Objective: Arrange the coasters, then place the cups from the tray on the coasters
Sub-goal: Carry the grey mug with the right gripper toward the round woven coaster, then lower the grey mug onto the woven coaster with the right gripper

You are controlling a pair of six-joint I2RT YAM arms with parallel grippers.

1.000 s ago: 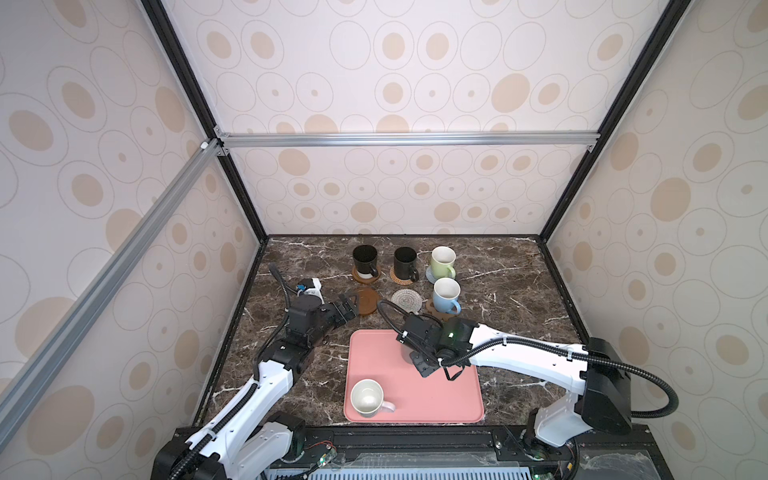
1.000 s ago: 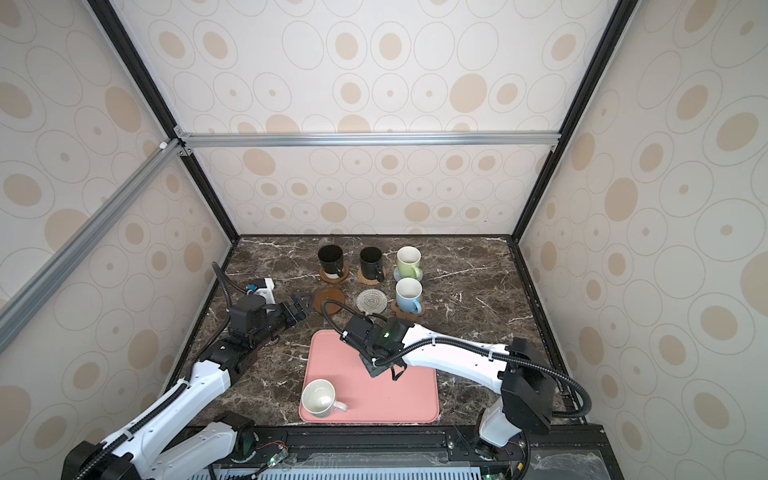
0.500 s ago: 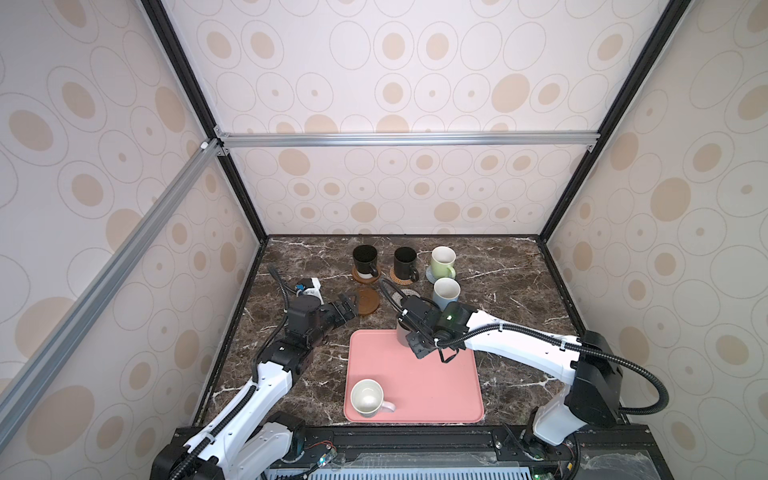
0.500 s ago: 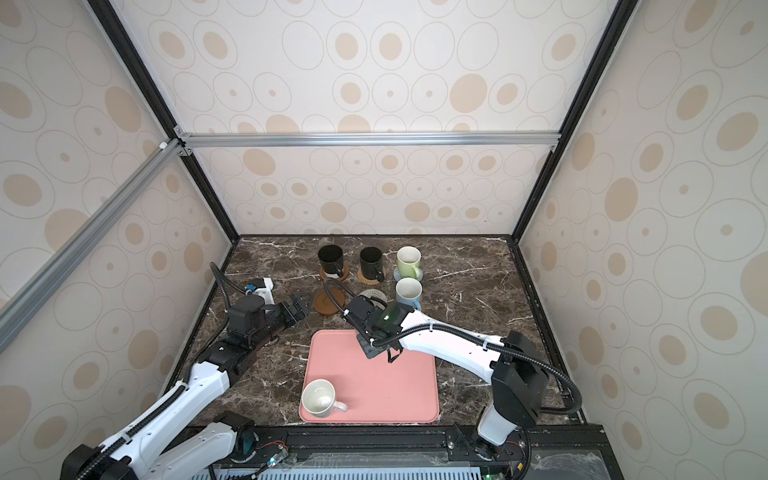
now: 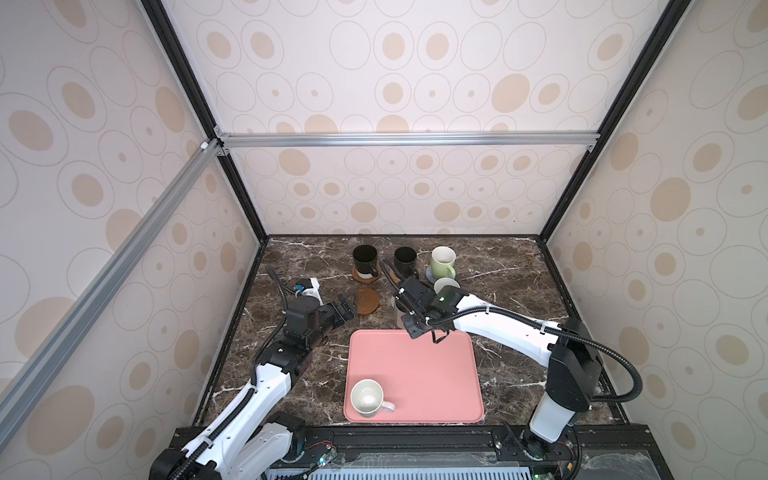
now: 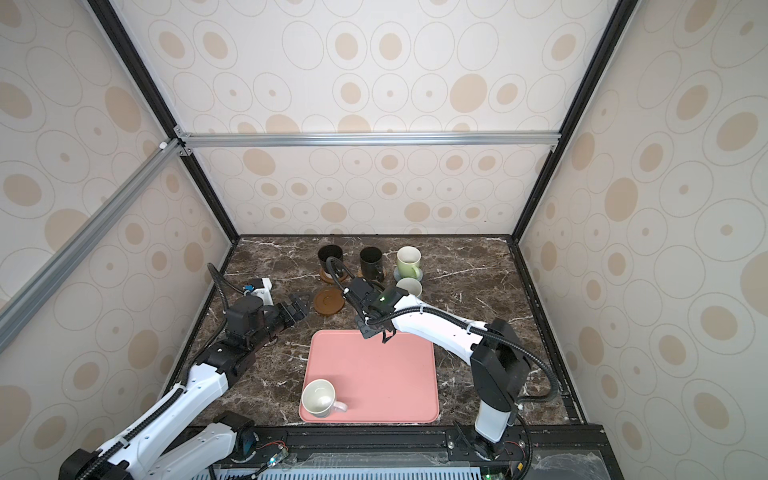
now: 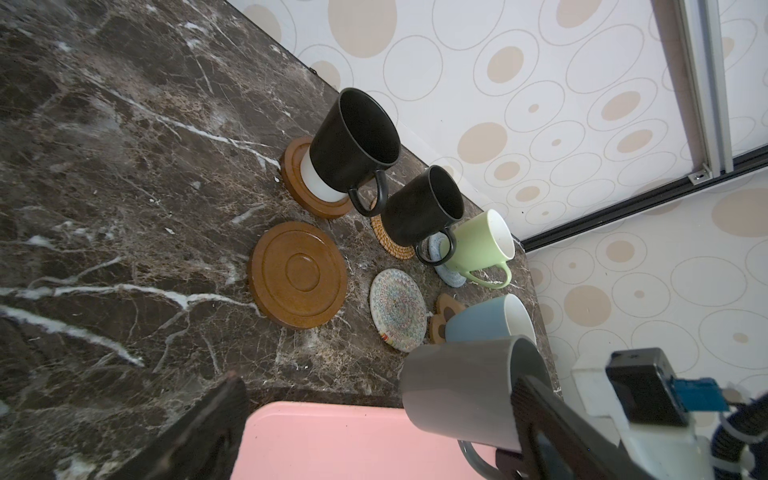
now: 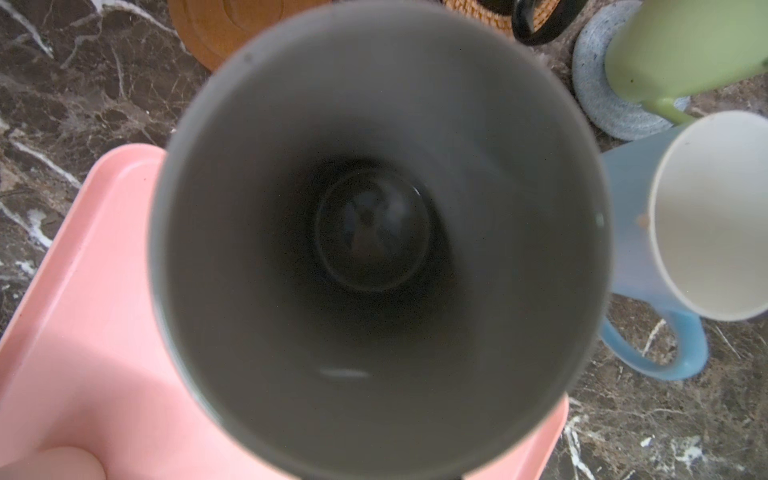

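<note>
Done: we count four cups on coasters: black mugs (image 5: 365,257), light green mug (image 5: 442,261), light blue mug (image 5: 446,286).
Right gripper (image 5: 409,324): clamped on the grey mug (image 7: 461,386), above the tray's (image 5: 436,374) far edge.
Left gripper (image 5: 348,306): spread wide, empty.
Remaining: white mug (image 5: 366,398) on the tray; wooden disc (image 5: 368,300) and whitish woven coaster (image 7: 398,309) bare.
Writing: we find none.
</note>
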